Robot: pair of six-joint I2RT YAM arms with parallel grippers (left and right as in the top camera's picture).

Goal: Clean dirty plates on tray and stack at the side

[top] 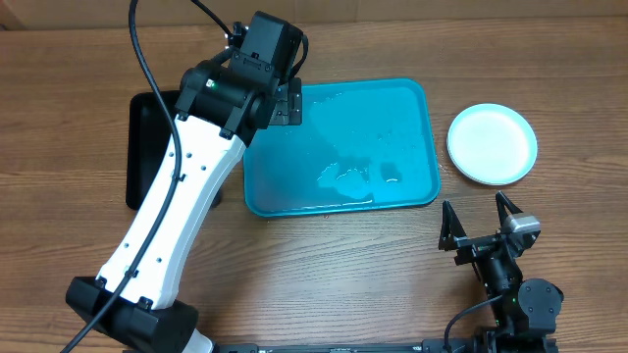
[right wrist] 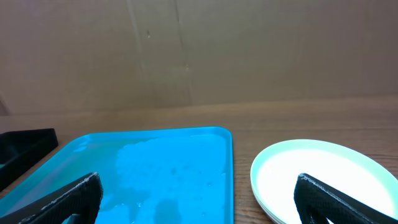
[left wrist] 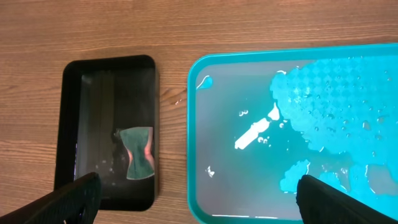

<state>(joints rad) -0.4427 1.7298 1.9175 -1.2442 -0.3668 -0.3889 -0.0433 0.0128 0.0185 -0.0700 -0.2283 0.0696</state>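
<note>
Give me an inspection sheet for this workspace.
surface: wood table.
job's things: tray wet, no plates on it; plates to its right, white on top, count unclear.
clutter: black tray at left, stained sponge inside.
hands: left hand open, empty, above the tray's left edge; right hand open, empty, near the plates.
cables: black cables along left arm.
surroundings: brown board behind table.
</note>
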